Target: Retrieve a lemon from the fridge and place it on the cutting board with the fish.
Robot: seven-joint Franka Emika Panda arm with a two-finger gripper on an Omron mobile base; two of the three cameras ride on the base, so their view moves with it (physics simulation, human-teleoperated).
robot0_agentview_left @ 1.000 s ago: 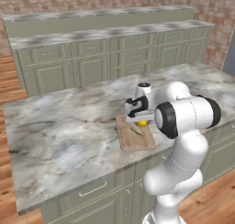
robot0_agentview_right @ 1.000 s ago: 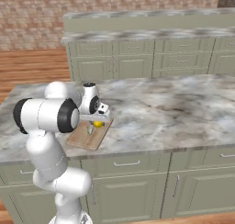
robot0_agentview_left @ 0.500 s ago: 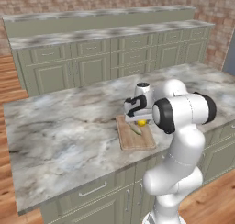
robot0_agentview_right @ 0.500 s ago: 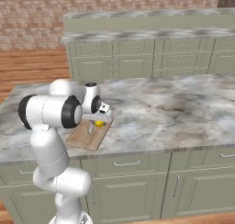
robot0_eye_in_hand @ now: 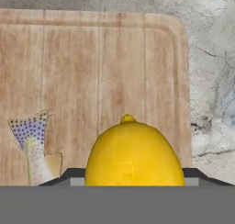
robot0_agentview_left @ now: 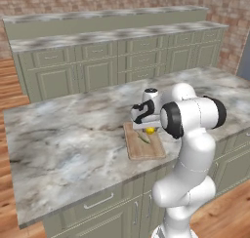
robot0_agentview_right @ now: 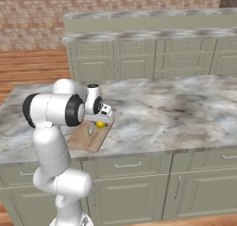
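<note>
Hovering low over the cutting board (robot0_eye_in_hand: 101, 71), the gripper (robot0_agentview_left: 146, 129) has the lemon (robot0_eye_in_hand: 134, 153) between its two dark finger tips, one tip showing at each side of the fruit in the hand view; the jaws stand part-way apart, about the fruit's own width, and look closed on it. From the base views the lemon (robot0_agentview_left: 151, 130) sits just under the hand, above the far end of the board (robot0_agentview_left: 144, 145), though contact with the wood cannot be told. Fish (robot0_eye_in_hand: 32, 147) lies on the board to one side of the fruit in the hand view, spotted tail fanned out, close beside but not touching. Board rests on the marble counter (robot0_agentview_left: 68, 139), near its front edge. Judgement: the placing step is nearly done. To do it well, the hand should lower until the fruit bears on the wood, spread the fingers slowly, then lift straight up; a round lemon may roll, so release away from the fish and inside the board's rim.
</note>
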